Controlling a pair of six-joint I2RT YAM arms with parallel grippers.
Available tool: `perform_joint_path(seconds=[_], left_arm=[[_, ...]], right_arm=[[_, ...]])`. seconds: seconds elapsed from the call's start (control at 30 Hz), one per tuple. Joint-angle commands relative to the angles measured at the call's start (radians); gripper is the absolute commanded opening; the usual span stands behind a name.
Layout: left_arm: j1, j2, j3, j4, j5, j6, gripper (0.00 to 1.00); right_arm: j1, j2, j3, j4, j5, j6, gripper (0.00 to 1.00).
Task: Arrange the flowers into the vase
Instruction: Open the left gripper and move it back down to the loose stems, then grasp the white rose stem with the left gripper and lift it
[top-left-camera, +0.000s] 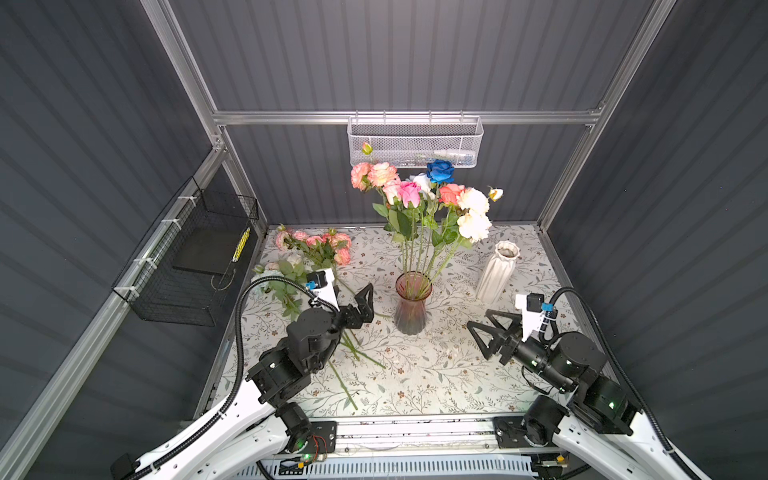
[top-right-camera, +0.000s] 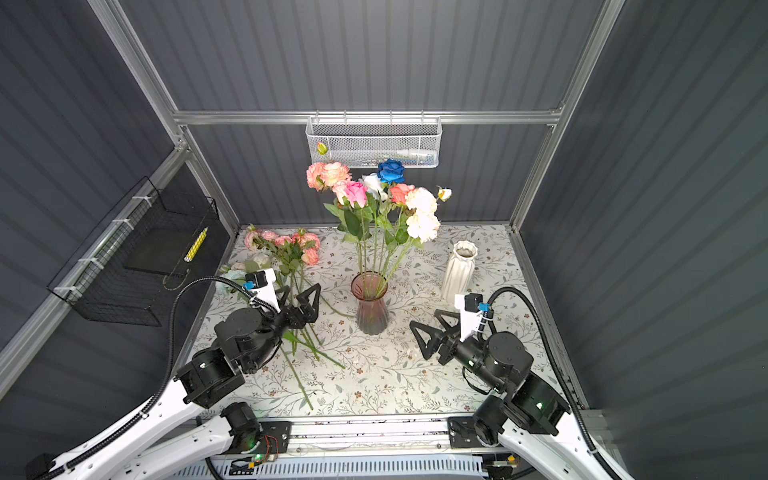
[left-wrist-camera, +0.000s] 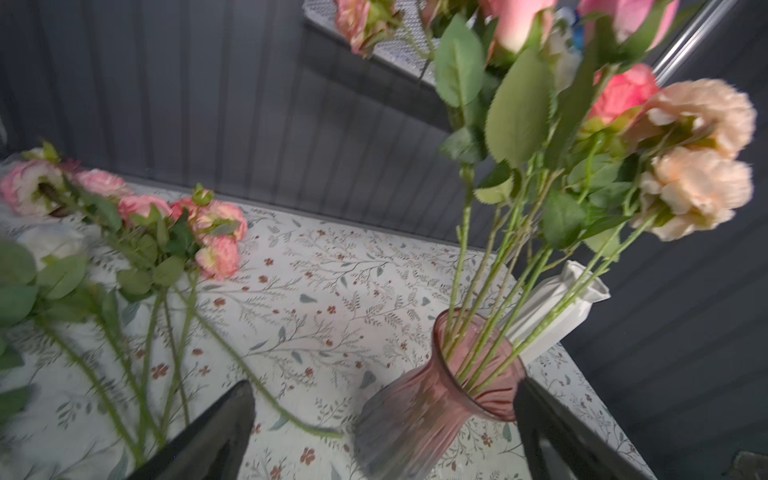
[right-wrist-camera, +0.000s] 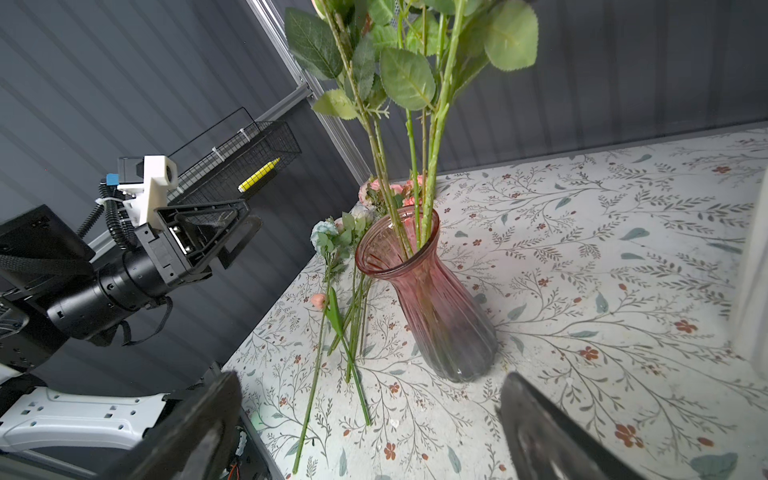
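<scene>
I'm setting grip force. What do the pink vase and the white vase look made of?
Pink vase: tinted glass by the look; its ribbed wall is see-through and glossy, fading from pink to grey at the base. White vase: opaque, matte and fluted, probably ceramic, though plastic cannot be ruled out.

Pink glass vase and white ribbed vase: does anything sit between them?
Nothing: only bare floral tablecloth separates the pink glass vase from the white ribbed vase, seen in both top views.
</scene>
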Motion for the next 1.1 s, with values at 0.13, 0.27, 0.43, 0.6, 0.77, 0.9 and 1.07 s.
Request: perform_joint_path(seconds=[0.13, 0.27, 0.43, 0.6, 0.77, 0.9, 1.07], left_arm=[[0.239, 0.108, -0.009, -0.318, 0.165, -0.150, 0.72], [0.453, 0.118, -0.101, -0.313, 0.367, -0.231, 0.53], [0.526, 0.160, -0.153, -0.366, 0.363, -0.300, 0.40], [0.539, 0.200, -0.182, -0.403, 0.383, -0.344, 0.30], [0.540, 0.174, -0.230, -0.414, 0.364, -0.372, 0.29], [0.540, 0.237, -0.233, -0.387, 0.363, -0.358, 0.26], [0.542, 0.334, -0.245, -0.333, 0.348, -0.334, 0.31]], right_arm=[[-0.004, -0.010, -0.021, 0.026, -0.011, 0.008, 0.98], [-0.004, -0.018, -0.019, 0.018, -0.015, 0.003, 0.98], [-0.003, -0.038, -0.018, 0.007, -0.005, -0.004, 0.98], [-0.004, -0.045, -0.011, -0.006, -0.002, -0.016, 0.98], [-0.003, -0.056, -0.017, -0.004, 0.004, -0.021, 0.98], [-0.004, -0.054, -0.011, -0.004, 0.004, -0.027, 0.98], [-0.004, -0.059, -0.001, -0.018, 0.005, -0.036, 0.98]])
